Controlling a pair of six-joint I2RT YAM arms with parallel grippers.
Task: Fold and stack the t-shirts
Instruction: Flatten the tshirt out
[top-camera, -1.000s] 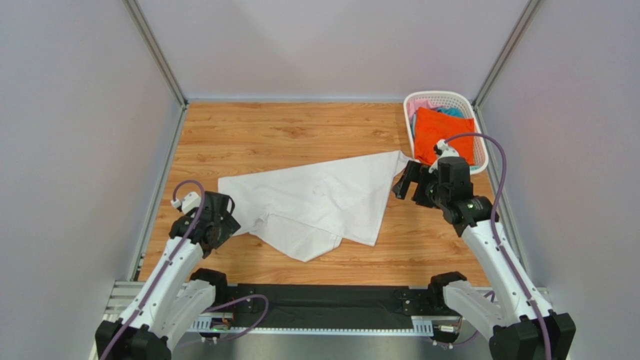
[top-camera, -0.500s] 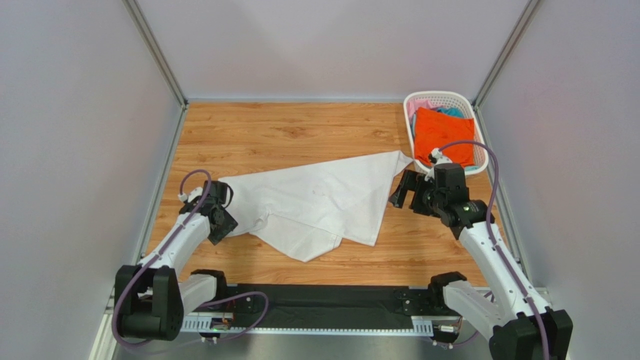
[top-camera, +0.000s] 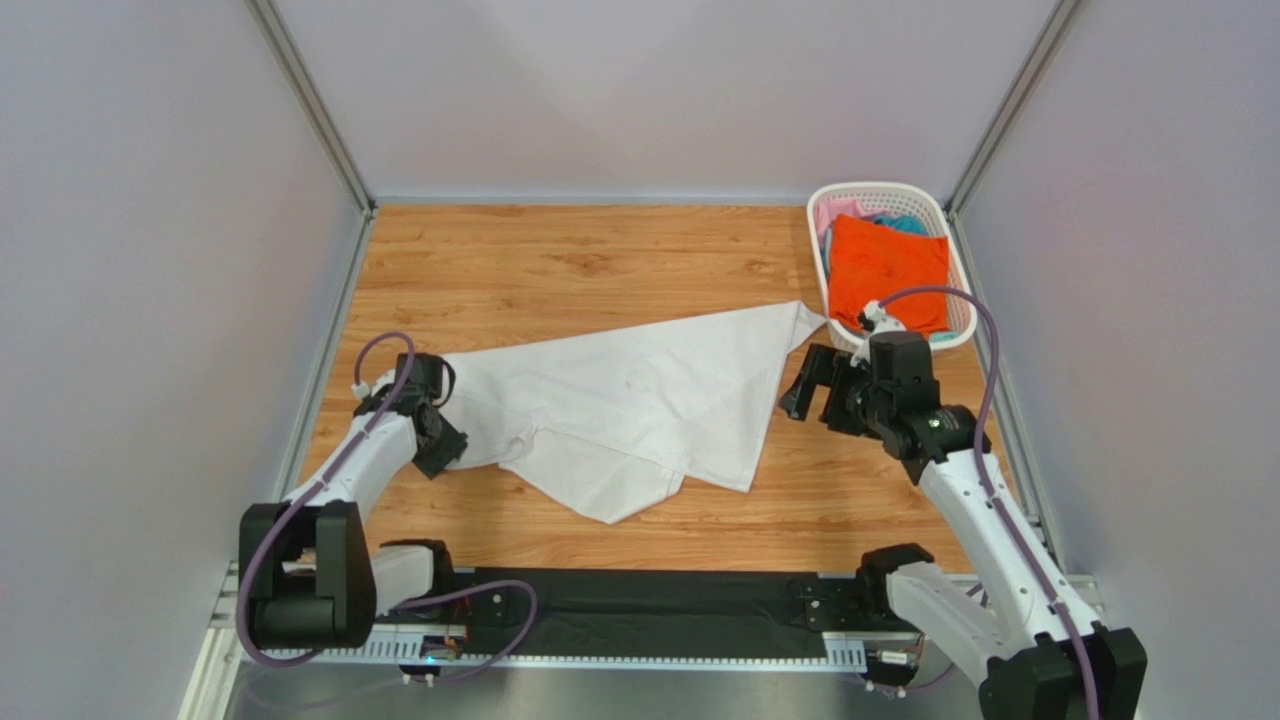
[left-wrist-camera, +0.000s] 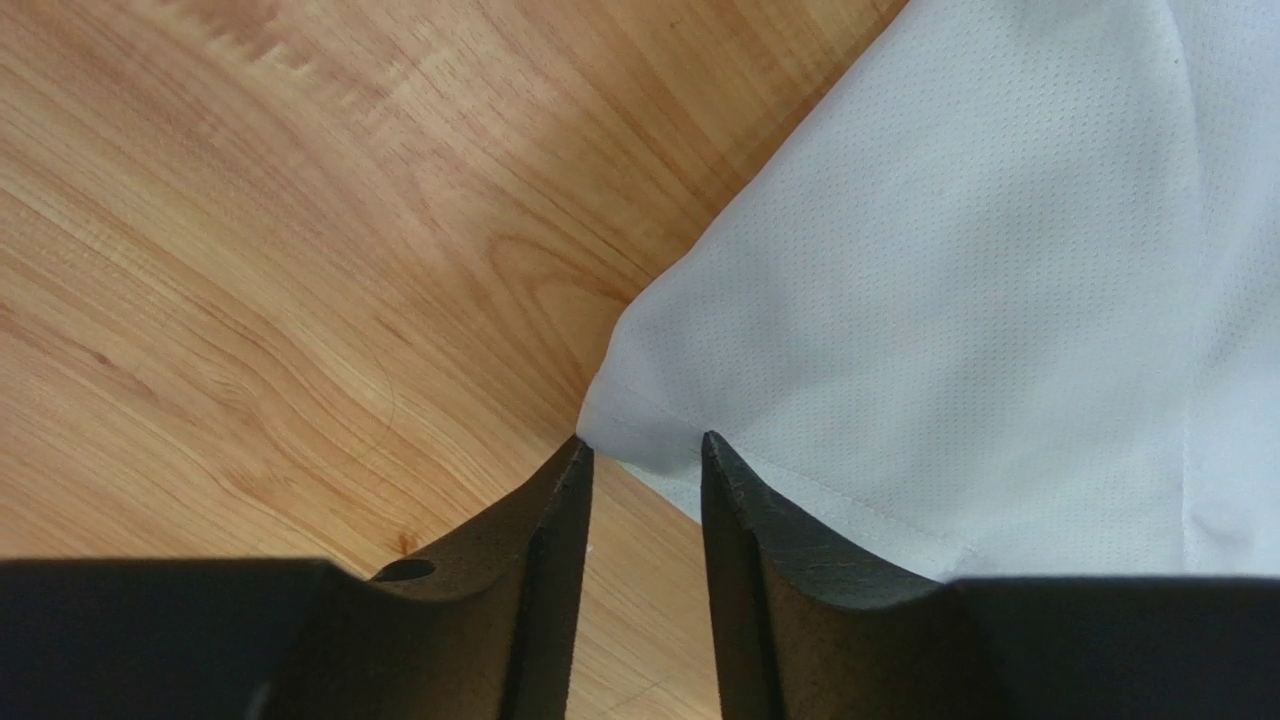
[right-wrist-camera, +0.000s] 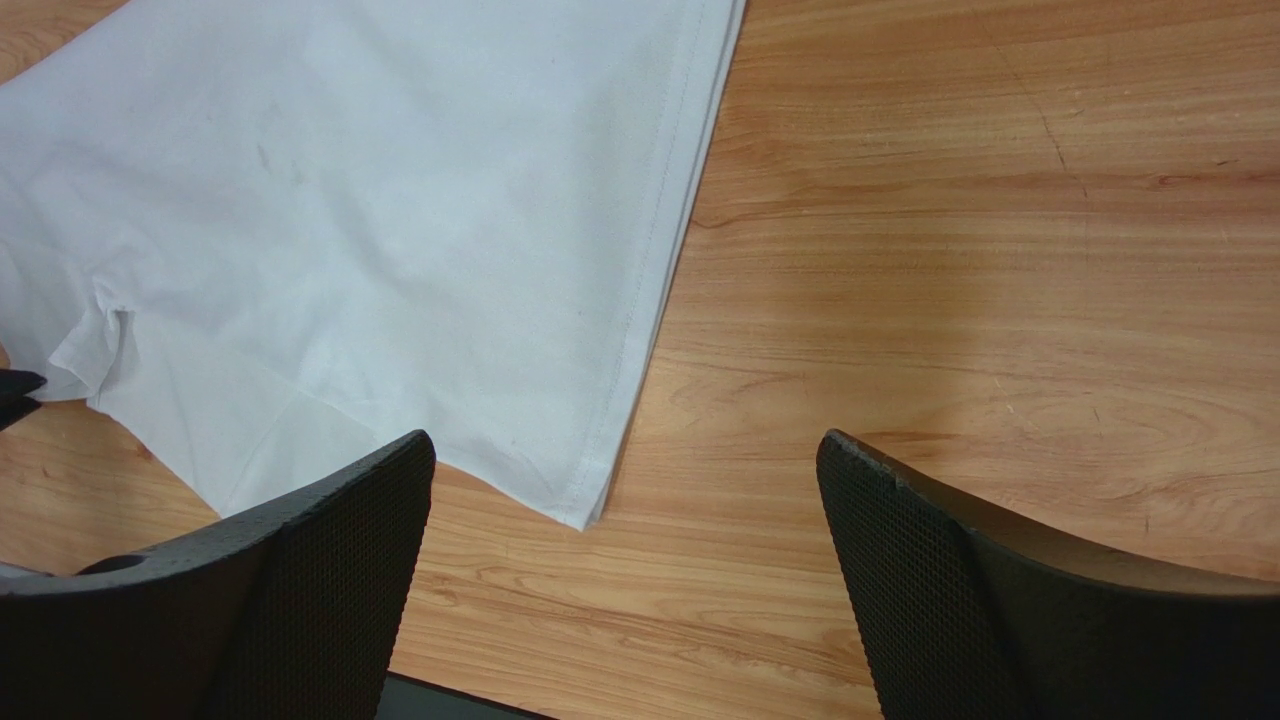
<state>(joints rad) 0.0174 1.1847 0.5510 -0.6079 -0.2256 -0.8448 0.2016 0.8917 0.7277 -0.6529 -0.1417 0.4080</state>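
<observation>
Orange t-shirt in white basket

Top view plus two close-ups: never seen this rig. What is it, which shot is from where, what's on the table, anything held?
Two robot arms are bolted at the near edge of a table, each with a two-finger gripper. The wide picture is from a fixed camera above and behind them. Each close-up is from a wrist camera, so the black shapes are that arm's own fingers. A white t-shirt lies spread on the table. A white basket at the far right holds an orange shirt. The left gripper has jaws narrowly apart at the shirt's hem corner; no grip shows. The right gripper is wide open by the shirt's other edge, holding nothing.
</observation>
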